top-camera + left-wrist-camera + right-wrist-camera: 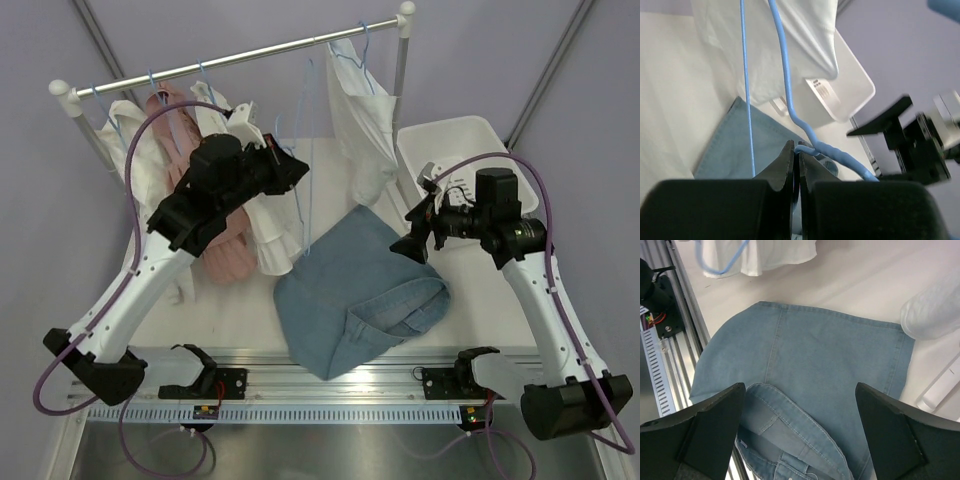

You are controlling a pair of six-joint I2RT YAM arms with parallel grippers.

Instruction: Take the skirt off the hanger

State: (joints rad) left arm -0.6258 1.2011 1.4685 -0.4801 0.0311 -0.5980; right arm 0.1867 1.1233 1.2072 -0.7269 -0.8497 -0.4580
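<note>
The light blue denim skirt (355,295) lies flat on the white table, its waistband toward the near right; it also shows in the right wrist view (830,360). My left gripper (298,172) is raised left of the skirt and shut on a thin blue wire hanger (305,190), which hangs down bare beside it. In the left wrist view the hanger (785,75) is pinched between the shut fingers (787,165). My right gripper (412,245) is open and empty, hovering high above the skirt's right edge, fingers (715,420) spread wide over the waistband.
A clothes rail (240,55) crosses the back, with white and pink garments (225,240) hanging at left and a white garment (360,120) at right. A white bin (465,150) stands at the back right. A metal rail (340,385) runs along the near edge.
</note>
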